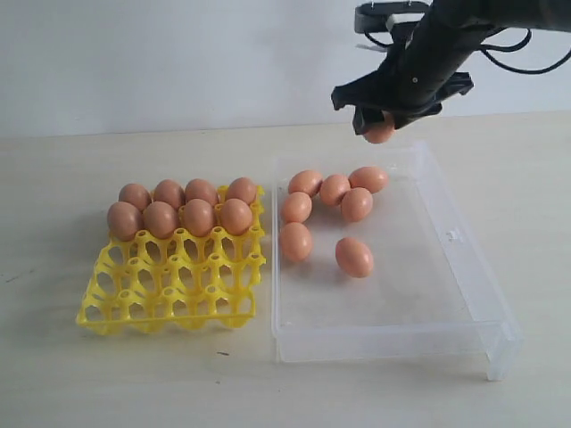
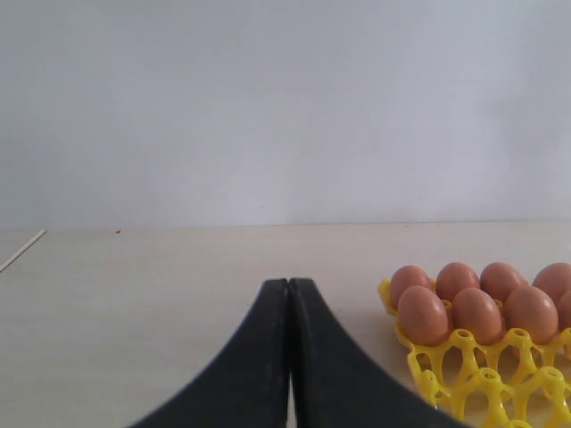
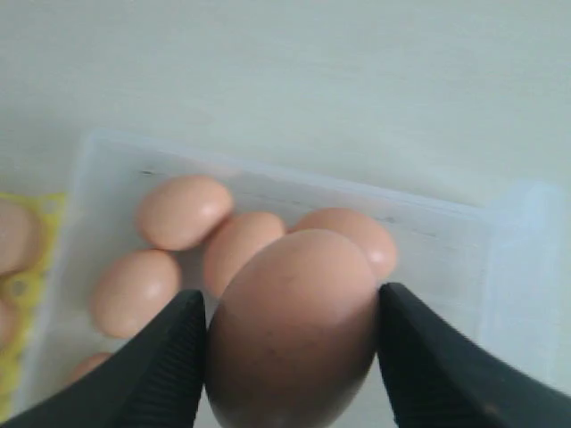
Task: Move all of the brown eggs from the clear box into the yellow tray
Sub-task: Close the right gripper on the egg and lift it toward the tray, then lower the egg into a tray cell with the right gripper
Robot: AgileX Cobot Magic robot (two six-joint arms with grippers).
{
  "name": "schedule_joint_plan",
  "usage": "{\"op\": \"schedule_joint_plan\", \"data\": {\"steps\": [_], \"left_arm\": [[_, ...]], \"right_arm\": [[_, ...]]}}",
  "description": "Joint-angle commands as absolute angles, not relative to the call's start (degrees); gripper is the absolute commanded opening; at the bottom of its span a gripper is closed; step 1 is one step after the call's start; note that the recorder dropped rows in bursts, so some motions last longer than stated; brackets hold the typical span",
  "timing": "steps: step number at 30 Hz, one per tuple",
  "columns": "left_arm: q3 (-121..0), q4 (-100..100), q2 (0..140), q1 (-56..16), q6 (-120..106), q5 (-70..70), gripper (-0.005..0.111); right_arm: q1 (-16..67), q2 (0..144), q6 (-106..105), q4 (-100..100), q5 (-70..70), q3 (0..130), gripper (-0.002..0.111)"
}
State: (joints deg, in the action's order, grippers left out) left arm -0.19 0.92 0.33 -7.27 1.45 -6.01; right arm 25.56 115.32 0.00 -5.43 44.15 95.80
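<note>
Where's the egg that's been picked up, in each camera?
Exterior: held egg at upper right, in the jaws above the clear box's far edge.
Left wrist: not in it.
Right wrist: close up between the jaws, loose eggs behind it.
Shared landmark: the yellow tray, in all three.

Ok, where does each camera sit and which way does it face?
Exterior: off the arms, looking down on yellow tray and clear box; right gripper shows.
Left wrist: low over the table, facing the wall; shut left gripper shows.
Right wrist: above the clear box, looking down; right gripper clamps the held egg.
Shared: exterior and right wrist both show that egg.
</note>
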Motion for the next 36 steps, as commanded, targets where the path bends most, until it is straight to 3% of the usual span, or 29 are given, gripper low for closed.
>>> {"op": "schedule_joint_plan", "data": {"steps": [1, 12, 17, 26, 36], "left_arm": [[0.0, 0.5, 0.0, -7.4, 1.7, -5.9, 0.0], [0.0, 0.5, 0.0, -7.4, 1.7, -5.9, 0.0], [0.0, 0.5, 0.0, -7.4, 1.7, -5.9, 0.0], [0.0, 0.5, 0.0, -7.4, 1.7, -5.9, 0.0], [0.0, 0.5, 0.0, -7.4, 1.7, -5.9, 0.0]], "right_arm": [[27.0, 112.6, -12.4, -21.0, 46.7, 96.0, 0.0], [40.4, 114.6, -16.9, -27.8, 48.7, 95.8, 0.0], [46.4, 116.9, -17.9, -28.5, 37.2, 95.8, 0.0], [56.6, 126.1, -26.8, -28.5, 0.0, 95.7, 0.0], [58.6, 129.7, -21.5, -28.1, 1.5, 95.7, 0.0]]}}
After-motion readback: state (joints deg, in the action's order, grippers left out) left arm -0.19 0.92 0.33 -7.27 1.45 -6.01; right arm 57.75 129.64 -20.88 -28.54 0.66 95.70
